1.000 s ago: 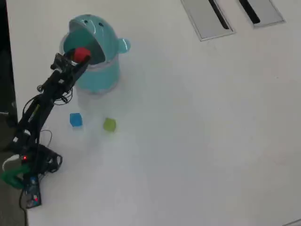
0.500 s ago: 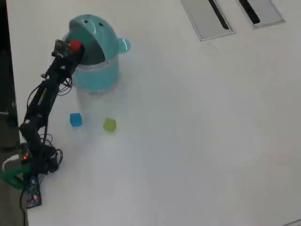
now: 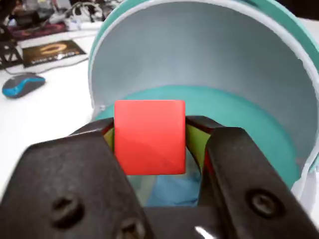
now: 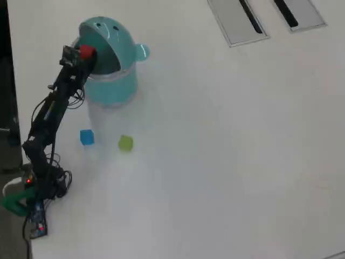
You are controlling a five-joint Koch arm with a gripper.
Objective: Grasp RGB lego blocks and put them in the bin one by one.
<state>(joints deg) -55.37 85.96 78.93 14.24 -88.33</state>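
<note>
My gripper [image 3: 149, 130] is shut on the red block [image 3: 149, 137], held between the two black jaws right in front of the teal bin's open mouth [image 3: 199, 55]. In the overhead view the gripper [image 4: 85, 54] holds the red block [image 4: 86, 51] at the left side of the bin [image 4: 110, 59], at its lid opening. The blue block [image 4: 86, 137] and the yellow-green block [image 4: 125, 143] lie on the white table below the bin in the overhead view, apart from each other.
The arm's base and cables [image 4: 32, 194] stand at the table's left edge. A blue-and-grey mouse [image 3: 22, 84] and a dark booklet [image 3: 50, 51] lie at the far left of the wrist view. Two grey slotted panels [image 4: 264, 19] sit at the table's top right.
</note>
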